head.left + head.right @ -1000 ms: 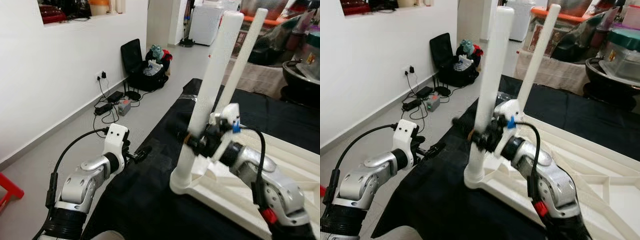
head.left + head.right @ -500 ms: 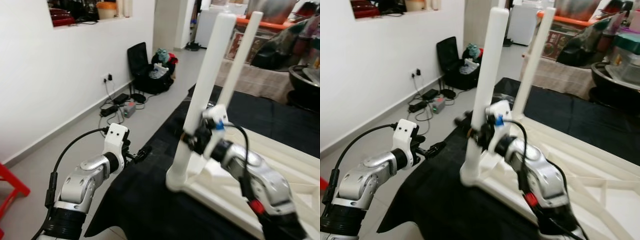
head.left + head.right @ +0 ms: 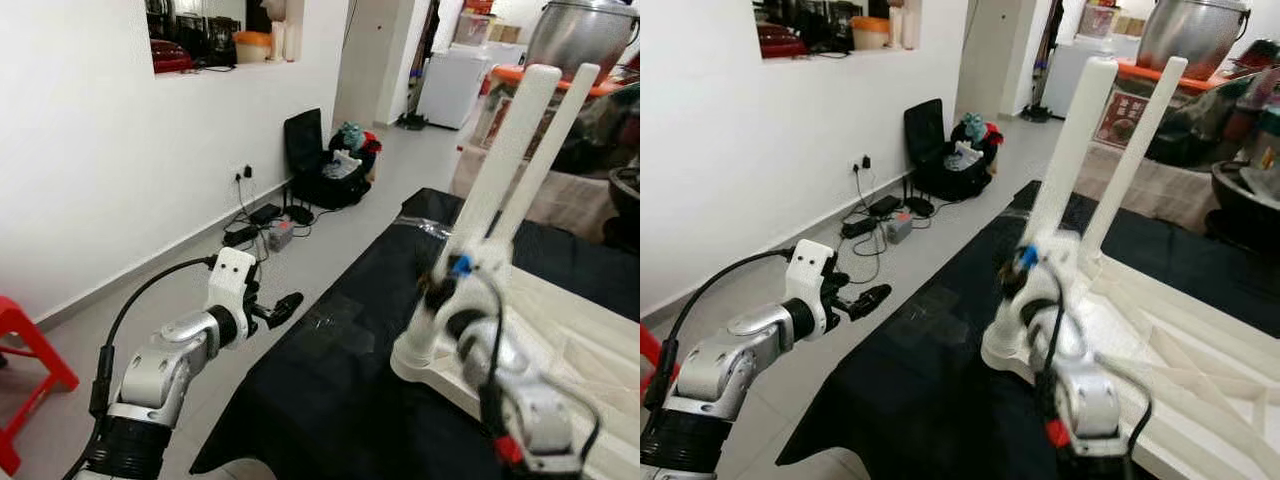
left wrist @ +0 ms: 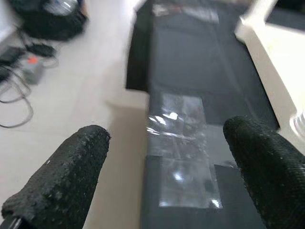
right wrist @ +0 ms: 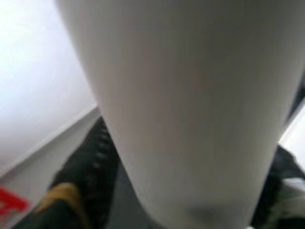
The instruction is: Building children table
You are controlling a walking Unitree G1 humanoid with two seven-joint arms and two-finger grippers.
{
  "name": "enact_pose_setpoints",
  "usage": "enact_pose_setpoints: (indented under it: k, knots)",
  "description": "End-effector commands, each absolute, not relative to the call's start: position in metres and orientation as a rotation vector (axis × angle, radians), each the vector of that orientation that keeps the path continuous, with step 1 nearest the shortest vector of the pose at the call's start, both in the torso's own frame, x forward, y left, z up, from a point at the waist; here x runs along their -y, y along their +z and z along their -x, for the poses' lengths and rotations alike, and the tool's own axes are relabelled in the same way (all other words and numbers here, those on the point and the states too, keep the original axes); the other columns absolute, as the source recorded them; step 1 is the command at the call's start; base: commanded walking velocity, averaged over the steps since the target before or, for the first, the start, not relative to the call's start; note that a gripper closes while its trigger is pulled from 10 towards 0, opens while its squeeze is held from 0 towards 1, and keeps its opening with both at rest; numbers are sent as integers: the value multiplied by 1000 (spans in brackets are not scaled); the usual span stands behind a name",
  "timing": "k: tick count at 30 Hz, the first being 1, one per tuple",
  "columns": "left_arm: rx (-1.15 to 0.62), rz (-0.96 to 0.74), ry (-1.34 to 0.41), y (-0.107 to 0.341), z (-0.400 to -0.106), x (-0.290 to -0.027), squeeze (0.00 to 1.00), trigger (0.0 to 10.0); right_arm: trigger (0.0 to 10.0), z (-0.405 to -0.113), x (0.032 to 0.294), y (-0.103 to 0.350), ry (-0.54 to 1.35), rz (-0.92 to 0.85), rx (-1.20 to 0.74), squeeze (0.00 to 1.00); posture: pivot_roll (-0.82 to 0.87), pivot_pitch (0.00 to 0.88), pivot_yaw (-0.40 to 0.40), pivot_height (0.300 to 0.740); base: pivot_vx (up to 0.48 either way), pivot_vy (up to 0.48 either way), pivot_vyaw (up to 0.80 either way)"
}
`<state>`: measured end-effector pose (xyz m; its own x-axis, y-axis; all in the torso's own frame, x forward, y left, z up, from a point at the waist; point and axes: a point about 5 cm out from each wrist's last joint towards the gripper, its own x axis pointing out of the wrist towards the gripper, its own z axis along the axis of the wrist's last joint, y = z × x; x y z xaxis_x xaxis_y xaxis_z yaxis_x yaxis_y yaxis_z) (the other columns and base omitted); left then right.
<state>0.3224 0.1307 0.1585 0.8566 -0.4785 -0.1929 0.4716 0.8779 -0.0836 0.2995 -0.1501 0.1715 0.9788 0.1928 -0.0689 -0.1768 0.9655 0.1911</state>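
- The left gripper [image 3: 288,302] hovers over the pale floor beside the black cloth [image 3: 330,400], its two black fingers [image 4: 66,176] spread wide apart and holding nothing.
- The upturned white plastic children's table [image 3: 590,345] lies on that cloth, two round legs pointing up.
- The right gripper [image 3: 440,292] is at the nearer white tubular leg [image 3: 500,170] low down (black fingers flank it in the wrist view); a firm clamp cannot be told.

Bright, even indoor light; right arm [image 3: 520,400] motion-blurred, right wrist view soft, unfocused.
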Motion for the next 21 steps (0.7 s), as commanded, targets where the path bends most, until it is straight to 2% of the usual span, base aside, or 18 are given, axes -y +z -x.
enact_pose_setpoints:
  k: [1,2,3,6,9,10,11,16,17,18,19,20,21]
  knots:
    - [-219,36,-518,156,-323,-125,0,10000,10000,-299,136,195,351,-196,3,0,26,0,-66,740,0,0,0]
    - [-219,36,-518,156,-323,-125,0,10000,10000,-299,136,195,351,-196,3,0,26,0,-66,740,0,0,0]
    - [-218,36,-520,156,-323,-125,0,10000,10000,-295,132,205,440,-179,37,0,21,0,-61,740,0,0,0]
    - [-215,34,-523,158,-325,-124,0,10000,10000,-252,122,220,950,-101,113,0,31,0,-68,740,0,0,0]
    - [-213,34,-522,158,-325,-125,0,10000,10000,-251,124,215,981,-49,93,0,34,0,-70,740,0,0,0]
    - [-212,35,-521,158,-325,-125,0,10000,8471,-252,126,212,983,-23,83,0,34,0,-70,740,0,0,0]
    - [-213,35,-519,157,-324,-126,0,10000,0,-254,127,211,984,-41,75,0,44,0,-76,740,0,0,0]
    - [-216,35,-513,156,-322,-127,0,10000,0,-264,128,212,939,-114,94,0,50,0,-76,740,0,0,0]
    - [-216,33,-510,156,-322,-128,0,10000,0,-294,144,193,601,-49,-27,0,49,0,-74,740,0,0,0]
    - [-216,33,-510,156,-322,-128,0,10000,0,-294,144,193,601,-49,-27,0,49,0,-74,740,0,0,0]
    - [-216,32,-509,156,-323,-129,0,10000,0,-313,163,175,302,34,-133,0,49,0,-73,740,0,0,0]
    - [-216,31,-508,157,-323,-129,0,10000,0,-317,176,166,171,60,-172,0,46,0,-69,740,0,0,0]
    - [-216,31,-508,157,-323,-129,0,10000,0,-317,176,166,171,60,-172,0,46,0,-69,740,0,0,0]
